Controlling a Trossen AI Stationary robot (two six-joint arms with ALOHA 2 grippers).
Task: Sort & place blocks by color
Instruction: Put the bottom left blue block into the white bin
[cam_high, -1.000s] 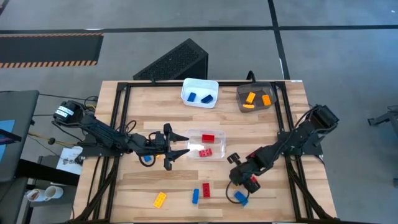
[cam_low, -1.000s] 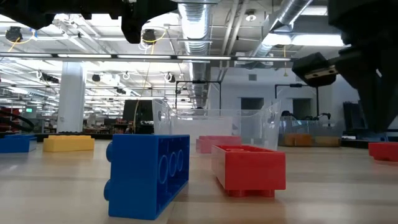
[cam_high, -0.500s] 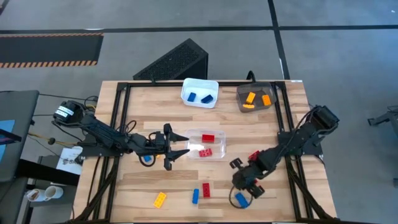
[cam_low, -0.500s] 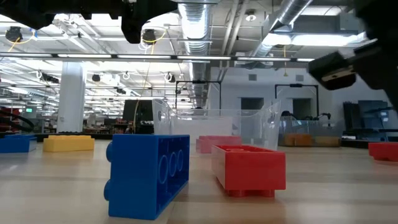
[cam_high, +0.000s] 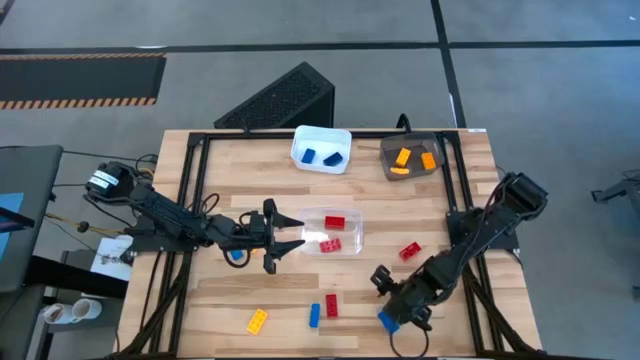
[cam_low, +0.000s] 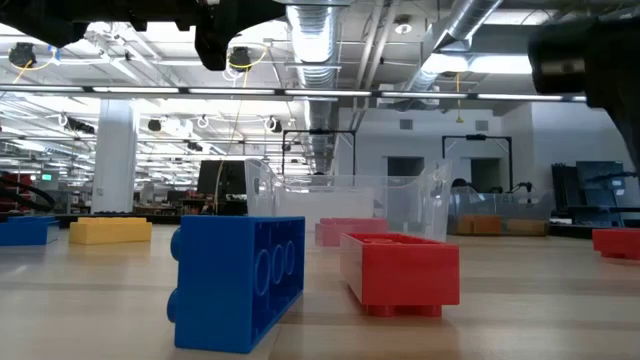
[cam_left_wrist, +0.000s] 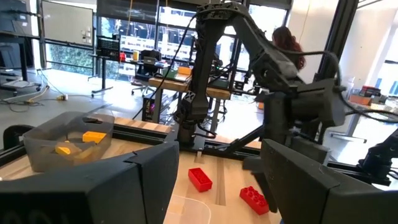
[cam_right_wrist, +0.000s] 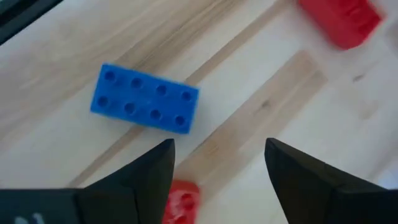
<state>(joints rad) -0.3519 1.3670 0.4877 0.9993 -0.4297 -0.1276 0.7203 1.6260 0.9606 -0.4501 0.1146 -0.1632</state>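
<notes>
sorting partly done, loose blocks still on the table

in the high view two blue blocks (cam_high: 326, 156) are seen in the white bin (cam_high: 322, 135) at upper centre, orange blocks (cam_high: 403, 158) in the grey bin (cam_high: 436, 141) to its right, and two red blocks (cam_high: 334, 222) in the clear bin (cam_high: 353, 230) at centre. about half the job is judged done. left loose on the table (cam_high: 230, 190) are a red block (cam_high: 409, 250) right of centre, a yellow block (cam_high: 257, 320), a blue block (cam_high: 314, 315) and a red block (cam_high: 332, 306) at lower centre, a blue block (cam_high: 387, 320) at lower right, and a blue one (cam_high: 236, 256) under the left arm.

the right gripper (cam_high: 402, 292) is held low over the lower-right blue block, fingers parted, nothing gripped; in its wrist view that block (cam_right_wrist: 145, 98) lies ahead of the open fingers (cam_right_wrist: 149, 171). the left gripper (cam_high: 293, 236) waits at the clear bin's left edge, fingers apart and empty.

bare wood lies between the loose blocks and the bins. the lower-right block sits near the table's lower edge and the frame rail, so less room is expected there.
</notes>
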